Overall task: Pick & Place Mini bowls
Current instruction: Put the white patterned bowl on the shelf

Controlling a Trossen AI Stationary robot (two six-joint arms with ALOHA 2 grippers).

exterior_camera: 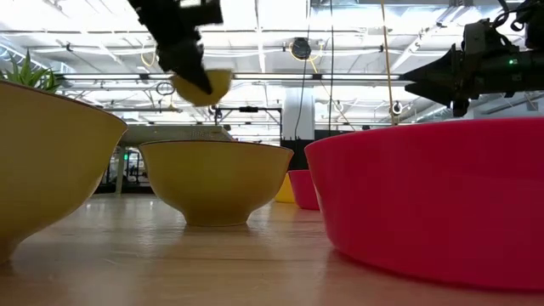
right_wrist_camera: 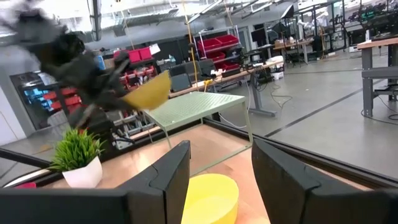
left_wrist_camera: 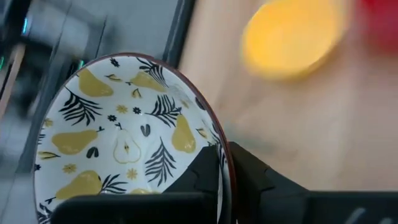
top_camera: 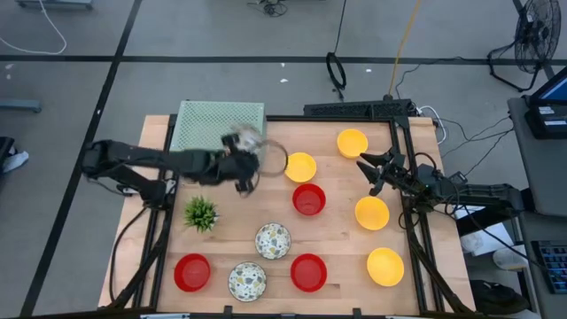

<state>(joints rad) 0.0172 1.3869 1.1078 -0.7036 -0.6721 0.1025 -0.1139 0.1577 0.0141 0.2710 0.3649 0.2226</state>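
- The left gripper [top_camera: 251, 159] is up off the table beside the pale green rack [top_camera: 219, 126], clenched on the rim of a patterned bowl [left_wrist_camera: 124, 140].
- From its wrist camera, that bowl is white with yellow pears and dark leaves, tipped on edge, with one dark finger [left_wrist_camera: 205, 174] pressed inside against the rim.
- From table height the same bowl's underside looks yellow, and it hangs well above the wood.
- The right gripper [top_camera: 372, 168] hovers near the right side of the table with its fingers spread apart, nothing between them.
- Just below it, seen from its wrist, sits a yellow bowl [right_wrist_camera: 208, 199] on the wood.
- Four yellow bowls rest on the right half of the table: one at the far edge [top_camera: 352, 142], one near the middle [top_camera: 300, 166], and two closer to the front on the right [top_camera: 372, 213] [top_camera: 385, 266].
- Three red bowls sit on the table: one in the centre [top_camera: 308, 199], one at the front [top_camera: 308, 271], one at the front left [top_camera: 192, 272].
- Two more patterned bowls lie near the front [top_camera: 273, 240] [top_camera: 247, 281].
- A small green plant [top_camera: 201, 213] stands on the left, in front of the rack.
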